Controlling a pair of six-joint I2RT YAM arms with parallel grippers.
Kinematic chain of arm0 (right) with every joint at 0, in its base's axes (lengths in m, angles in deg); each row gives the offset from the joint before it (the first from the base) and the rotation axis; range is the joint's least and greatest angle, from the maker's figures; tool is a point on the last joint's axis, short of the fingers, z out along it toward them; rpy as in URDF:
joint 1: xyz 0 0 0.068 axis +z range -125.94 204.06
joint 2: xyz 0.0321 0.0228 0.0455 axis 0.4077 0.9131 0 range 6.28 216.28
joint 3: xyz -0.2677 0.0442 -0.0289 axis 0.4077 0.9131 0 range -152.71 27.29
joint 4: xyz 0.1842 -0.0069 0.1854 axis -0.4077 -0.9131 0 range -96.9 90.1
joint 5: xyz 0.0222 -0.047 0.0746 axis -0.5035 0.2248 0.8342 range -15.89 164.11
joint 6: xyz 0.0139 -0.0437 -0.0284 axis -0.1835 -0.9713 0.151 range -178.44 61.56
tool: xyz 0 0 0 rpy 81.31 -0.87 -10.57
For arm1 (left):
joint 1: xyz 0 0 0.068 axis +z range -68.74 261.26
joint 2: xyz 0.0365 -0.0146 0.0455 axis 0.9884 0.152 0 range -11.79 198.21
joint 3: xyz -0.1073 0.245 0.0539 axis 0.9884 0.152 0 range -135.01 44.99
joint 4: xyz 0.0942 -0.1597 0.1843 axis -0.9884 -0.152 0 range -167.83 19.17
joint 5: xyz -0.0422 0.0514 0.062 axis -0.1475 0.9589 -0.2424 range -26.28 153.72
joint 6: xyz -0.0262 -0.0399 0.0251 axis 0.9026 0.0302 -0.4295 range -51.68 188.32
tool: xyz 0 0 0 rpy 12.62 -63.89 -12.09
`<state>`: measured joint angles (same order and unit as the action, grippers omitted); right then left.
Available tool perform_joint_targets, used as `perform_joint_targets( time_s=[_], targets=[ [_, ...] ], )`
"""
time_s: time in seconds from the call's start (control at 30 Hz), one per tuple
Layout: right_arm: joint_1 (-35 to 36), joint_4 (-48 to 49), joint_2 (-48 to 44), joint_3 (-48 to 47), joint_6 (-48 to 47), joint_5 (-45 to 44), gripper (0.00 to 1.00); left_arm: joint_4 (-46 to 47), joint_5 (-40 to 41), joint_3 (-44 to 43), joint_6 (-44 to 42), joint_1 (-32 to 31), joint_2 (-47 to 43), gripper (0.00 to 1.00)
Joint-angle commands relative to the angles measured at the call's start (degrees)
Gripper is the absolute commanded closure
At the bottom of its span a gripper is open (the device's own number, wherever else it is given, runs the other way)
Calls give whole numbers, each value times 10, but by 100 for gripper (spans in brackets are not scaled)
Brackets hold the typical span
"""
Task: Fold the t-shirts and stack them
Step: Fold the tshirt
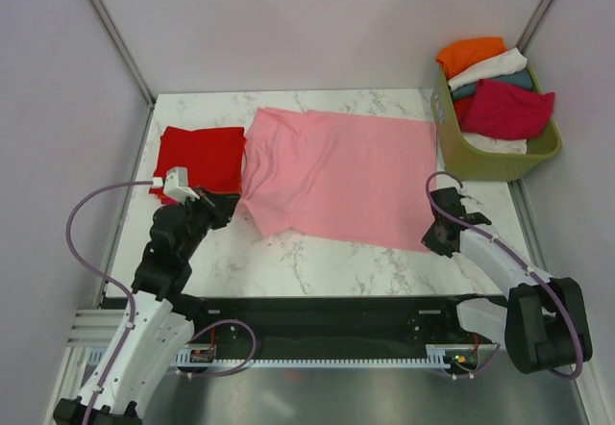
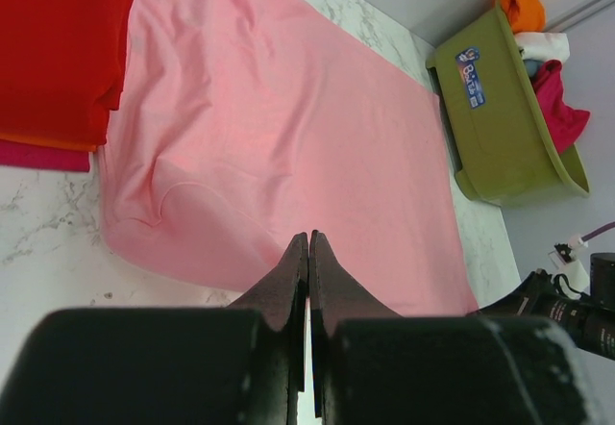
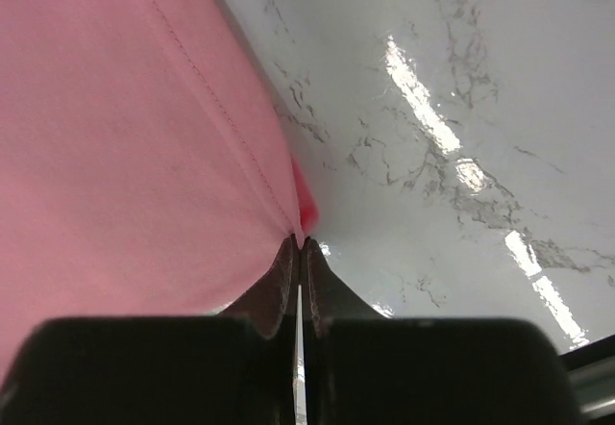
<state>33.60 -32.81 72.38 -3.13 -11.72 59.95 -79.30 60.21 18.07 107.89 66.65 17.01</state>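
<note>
A pale pink t-shirt (image 1: pixel 336 175) (image 2: pixel 279 137) (image 3: pixel 115 137) lies spread out across the marble table (image 1: pixel 317 262). My right gripper (image 1: pixel 431 242) (image 3: pixel 303 242) is shut on the shirt's near right corner, and the hem gathers into its tips. My left gripper (image 1: pixel 231 206) (image 2: pixel 308 237) is shut at the shirt's near left edge, with no cloth showing between its jaws. A folded bright red t-shirt (image 1: pixel 200 156) (image 2: pixel 58 40) tops a small pile at the left, with orange and crimson edges beneath it.
An olive-green basket (image 1: pixel 480 161) (image 2: pixel 490 117) stands at the back right, on the table's corner. It holds orange (image 1: pixel 469 55), white (image 1: pixel 490 67) and crimson (image 1: pixel 507 110) shirts. Grey walls close in the table at left, back and right.
</note>
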Motion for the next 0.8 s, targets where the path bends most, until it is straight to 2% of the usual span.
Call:
perform_joint_targets(
  time_s=[0.0, 0.17, 0.47, 0.77],
  targets=[
    [1, -35, -17, -41, 0, -40, 100, 28, -3, -11, -17, -2, 13, 98],
    [-5, -40, -18, -91, -15, -35, 100, 36, -1, -30, -17, -1, 45, 98],
    [-69, 2, 48, -184, -25, 40, 100, 53, 25, -91, -25, -1, 161, 98],
    [-94, 34, 129, -253, -1, 52, 100, 79, 61, -178, -43, -1, 274, 98]
  ],
)
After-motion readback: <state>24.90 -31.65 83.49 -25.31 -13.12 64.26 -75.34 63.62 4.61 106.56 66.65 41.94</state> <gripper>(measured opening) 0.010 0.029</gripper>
